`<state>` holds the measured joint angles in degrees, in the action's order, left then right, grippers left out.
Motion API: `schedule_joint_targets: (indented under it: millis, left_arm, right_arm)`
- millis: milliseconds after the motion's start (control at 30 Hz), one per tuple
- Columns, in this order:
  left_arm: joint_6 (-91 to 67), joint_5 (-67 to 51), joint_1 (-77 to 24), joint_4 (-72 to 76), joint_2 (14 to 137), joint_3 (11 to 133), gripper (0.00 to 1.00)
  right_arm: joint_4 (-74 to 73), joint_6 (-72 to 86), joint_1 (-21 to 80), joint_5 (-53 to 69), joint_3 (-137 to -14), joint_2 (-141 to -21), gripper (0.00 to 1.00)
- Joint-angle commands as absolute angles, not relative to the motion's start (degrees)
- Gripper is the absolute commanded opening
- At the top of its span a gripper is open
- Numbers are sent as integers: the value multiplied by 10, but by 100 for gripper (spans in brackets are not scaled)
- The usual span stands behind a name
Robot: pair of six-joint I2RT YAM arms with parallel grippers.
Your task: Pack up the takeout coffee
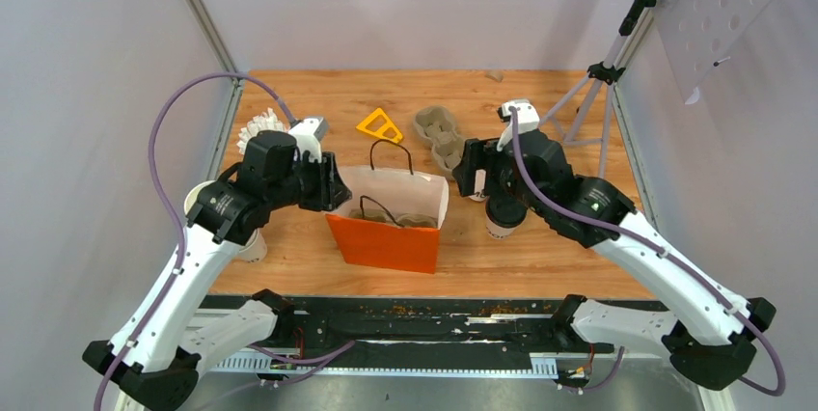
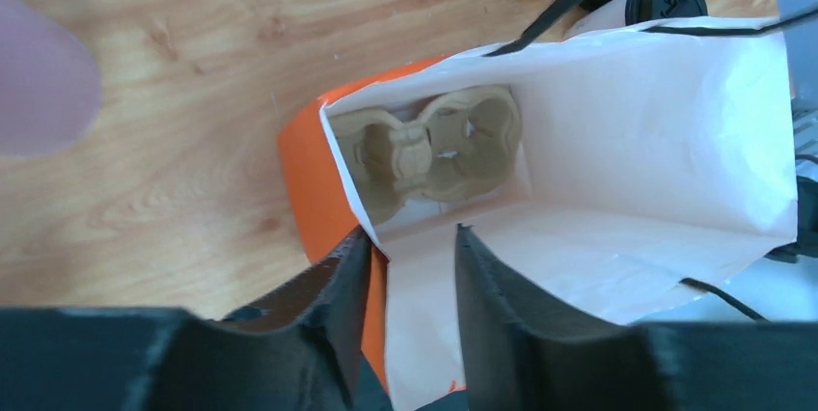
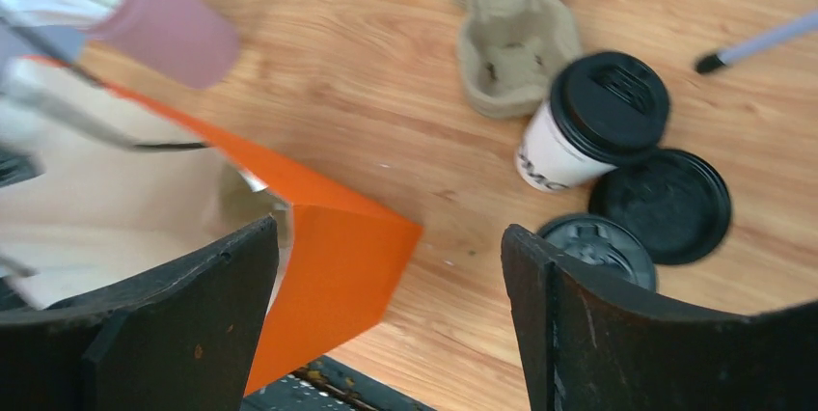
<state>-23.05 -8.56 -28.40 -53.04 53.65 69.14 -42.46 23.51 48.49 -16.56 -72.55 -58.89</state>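
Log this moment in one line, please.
left gripper: open astride bag rim | right gripper: open, empty | carrier: in bag | coffees: on table

In the top view the bag (image 1: pixel 386 228) stands at centre frame, with a cup carrier (image 2: pixel 434 146) lying inside it. A second carrier (image 1: pixel 439 136) lies behind the bag, upper centre. The lidded cups (image 3: pixel 637 194) stand to the bag's right.
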Motion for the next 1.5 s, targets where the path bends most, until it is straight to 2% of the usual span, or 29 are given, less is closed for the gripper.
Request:
schedule_joint_targets:
  millis: [0,200,300,433,533,633,833,1033,1467]
  left_arm:
    - [-301,-100,-282,-528,509,668,48]
    - [-300,-79,-281,-570,522,692,57]
    - [-290,-68,-281,-581,533,715,60]
    - [-253,-32,-281,-643,553,760,63]
    - [-250,-16,-281,-673,556,779,64]
    - [-260,-19,-281,-677,550,780,64]
    - [-259,-20,-281,-679,550,780,64]
    - [-256,-19,-282,-691,536,774,64]
    - [-262,-1,-282,-672,514,759,66]
  right_arm:
    - [-481,264,468,-243,-745,-618,86]
    - [-467,181,370,-175,-709,-664,90]
    - [-416,137,289,-84,-692,-688,91]
    - [-401,124,201,0,-720,-754,90]
    - [-422,101,180,42,-758,-800,91]
    - [-432,82,168,73,-793,-834,100]
    - [-440,72,155,78,-843,-898,85]
    - [-464,55,155,48,-850,-919,55]
    - [-460,44,156,47,-802,-921,51]
